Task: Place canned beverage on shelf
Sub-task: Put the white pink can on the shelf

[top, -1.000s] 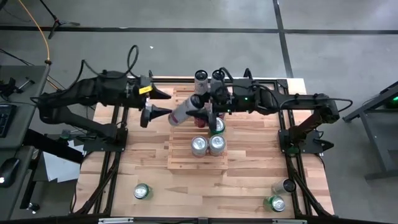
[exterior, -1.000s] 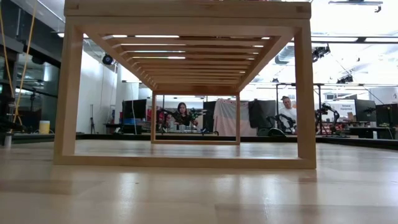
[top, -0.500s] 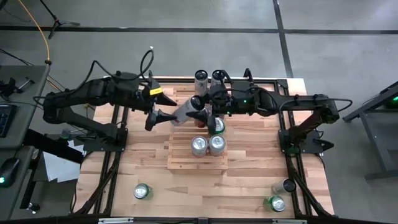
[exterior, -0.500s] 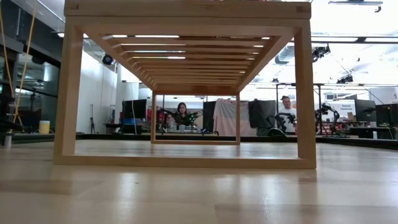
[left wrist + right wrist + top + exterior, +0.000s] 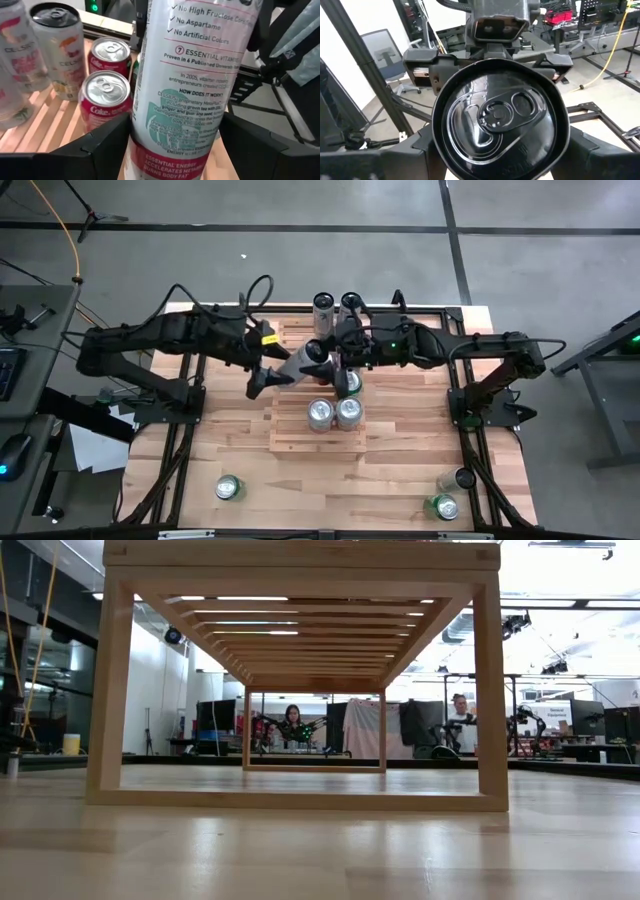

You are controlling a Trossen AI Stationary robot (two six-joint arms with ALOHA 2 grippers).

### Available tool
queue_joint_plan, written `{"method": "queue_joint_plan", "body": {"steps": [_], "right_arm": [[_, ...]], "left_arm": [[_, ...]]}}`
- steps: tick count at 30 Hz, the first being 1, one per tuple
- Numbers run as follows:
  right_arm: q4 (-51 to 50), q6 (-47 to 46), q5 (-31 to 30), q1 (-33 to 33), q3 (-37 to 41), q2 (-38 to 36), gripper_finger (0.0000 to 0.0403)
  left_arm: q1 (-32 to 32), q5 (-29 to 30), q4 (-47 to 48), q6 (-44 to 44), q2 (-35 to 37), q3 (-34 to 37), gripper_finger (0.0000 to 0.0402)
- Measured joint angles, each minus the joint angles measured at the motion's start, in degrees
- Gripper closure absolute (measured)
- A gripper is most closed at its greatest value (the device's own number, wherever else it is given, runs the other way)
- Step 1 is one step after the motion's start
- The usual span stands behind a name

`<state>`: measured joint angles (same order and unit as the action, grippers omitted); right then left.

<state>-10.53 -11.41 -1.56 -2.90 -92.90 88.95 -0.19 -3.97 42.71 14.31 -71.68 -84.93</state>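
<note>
Right gripper clamps one can [image 5: 303,360] over shelf [image 5: 300,442].

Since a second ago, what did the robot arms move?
The left claw slid toward the shelf's middle and now sits around the tall can's lower end. The right claw stayed holding the can's top. The other cans stayed put.

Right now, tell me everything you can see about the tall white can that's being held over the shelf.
The tall white can is a slim energy drink, glossy metal with printed text, teal artwork and a red band near one end; its lid is black with an unopened tab. It lies tilted above the pale slatted shelf, not standing on it. Only the right tool holds it, at the lid end; the left tool is still open around the lower body. Red cola cans stand just beside it.
</note>
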Motion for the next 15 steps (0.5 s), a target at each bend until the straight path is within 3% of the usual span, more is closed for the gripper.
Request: {"method": "queue_joint_plan", "body": {"steps": [15], "right_arm": [[-2.6,0.1,0.1,0.0,0.1,0.0,0.0164]], "left_arm": [[-3.0,3.3,-1.8,-0.1,-5.1,0.1,0.0114]]}}
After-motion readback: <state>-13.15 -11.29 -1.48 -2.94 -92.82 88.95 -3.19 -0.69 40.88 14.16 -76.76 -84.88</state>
